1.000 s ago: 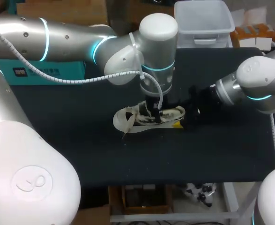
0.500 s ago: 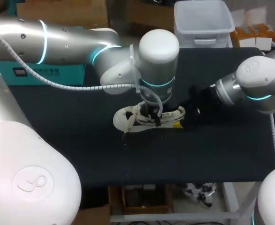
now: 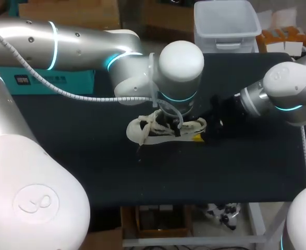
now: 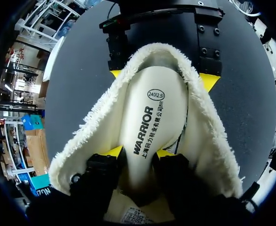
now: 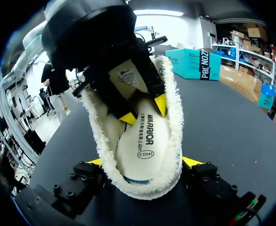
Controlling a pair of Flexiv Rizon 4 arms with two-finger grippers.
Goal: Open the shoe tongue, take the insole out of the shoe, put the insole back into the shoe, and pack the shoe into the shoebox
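A white fleece-lined shoe (image 3: pixel 139 130) lies on the black table, toe to the left. My left gripper (image 4: pixel 138 153) reaches down into its mouth. Its yellow fingertips (image 5: pixel 160 106) stand apart, open, resting on the cream printed insole (image 4: pixel 152 117), which lies flat inside the shoe. The tongue is pushed back behind the left fingers. My right gripper (image 5: pixel 143 162) straddles the heel, and both its yellow tips (image 4: pixel 208 80) press the fleece from either side. In the head view the left wrist hides most of the shoe's opening.
A teal shoebox (image 3: pixel 53 80) stands at the table's back left, behind my left arm. A clear plastic bin (image 3: pixel 225 23) sits at the far edge. Bare black table (image 3: pixel 158 177) stretches in front of the shoe.
My left wrist has drifted a little to the right over the shoe, and its fingers have spread wider on the insole. The right arm and the shoe have stayed put.
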